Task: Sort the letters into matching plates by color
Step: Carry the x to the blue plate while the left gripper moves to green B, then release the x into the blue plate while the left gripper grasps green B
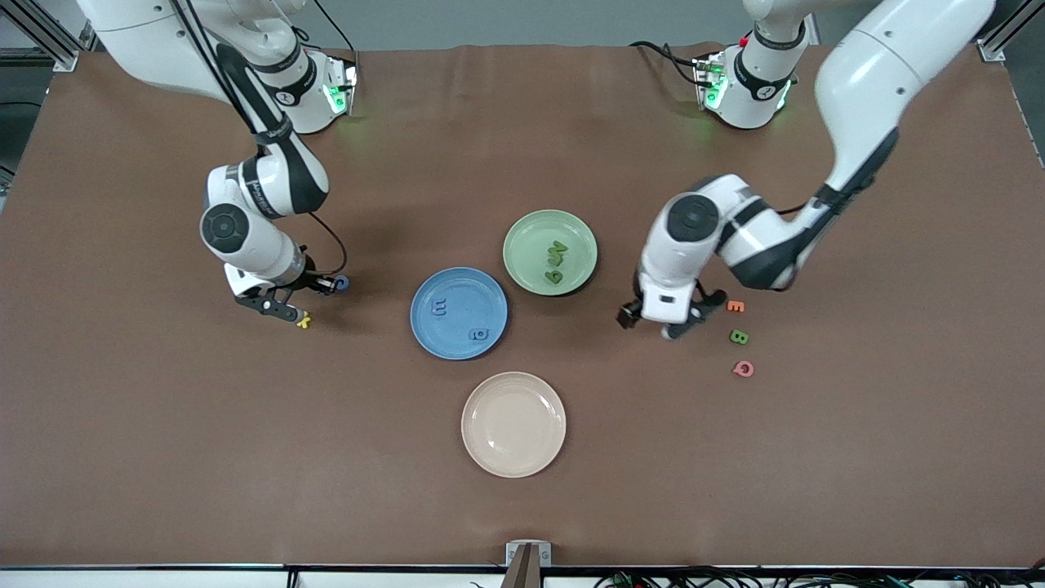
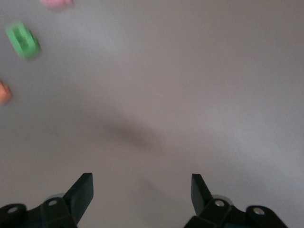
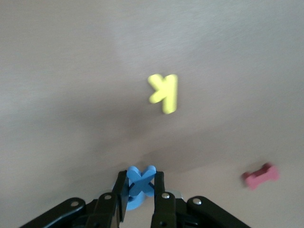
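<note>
Blue X (image 3: pixel 139 186) pinched in right hand (image 3: pixel 138 190) above yellow K (image 3: pixel 165 92); left hand (image 2: pixel 141 190) spread beside green B (image 2: pixel 23 41).

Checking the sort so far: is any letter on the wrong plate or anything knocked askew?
Nothing stands out. The blue plate holds only blue letters, the green plate only green. The right gripper grips a blue letter; the left gripper is open over bare table.

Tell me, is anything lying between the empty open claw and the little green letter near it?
No. In the front view, only bare brown table separates the open left gripper from the green letter; the left wrist view agrees.
</note>
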Robot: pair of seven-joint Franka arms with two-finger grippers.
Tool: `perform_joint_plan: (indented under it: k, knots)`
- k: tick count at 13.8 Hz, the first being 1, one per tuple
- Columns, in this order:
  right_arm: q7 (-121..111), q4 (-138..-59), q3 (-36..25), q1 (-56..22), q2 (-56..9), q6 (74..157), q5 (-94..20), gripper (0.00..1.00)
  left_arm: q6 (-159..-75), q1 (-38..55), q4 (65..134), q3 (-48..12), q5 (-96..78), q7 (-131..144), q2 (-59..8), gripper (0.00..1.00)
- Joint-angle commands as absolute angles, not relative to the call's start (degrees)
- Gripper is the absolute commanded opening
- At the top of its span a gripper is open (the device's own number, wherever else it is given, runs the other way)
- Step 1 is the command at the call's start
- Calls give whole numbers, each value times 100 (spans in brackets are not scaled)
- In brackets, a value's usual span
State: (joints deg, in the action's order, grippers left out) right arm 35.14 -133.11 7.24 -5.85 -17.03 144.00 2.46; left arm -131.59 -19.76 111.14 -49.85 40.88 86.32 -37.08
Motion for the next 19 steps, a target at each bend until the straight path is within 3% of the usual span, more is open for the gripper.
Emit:
perform_joint_plan:
  k: [1,9,16,19]
  knots:
    - [4383,-12904,721,-1062,-1652,13933,273,3,-13140,-2529,11197,-5019,4166,8060,-3647,86]
    - [6475,-11349,703,-2495,-2433,13641,-246,3,-13271,-3647,11426,-4834,4359,8139,-3823,73]
    - [7794,-9907,686,-3181,-3707,13641,-158,2,-13438,-3744,11522,-4773,4359,8191,-4016,69]
    - [7980,-9686,677,-3304,-3884,13649,-149,2,-13553,-3744,11531,-4703,4359,8191,-4060,69]
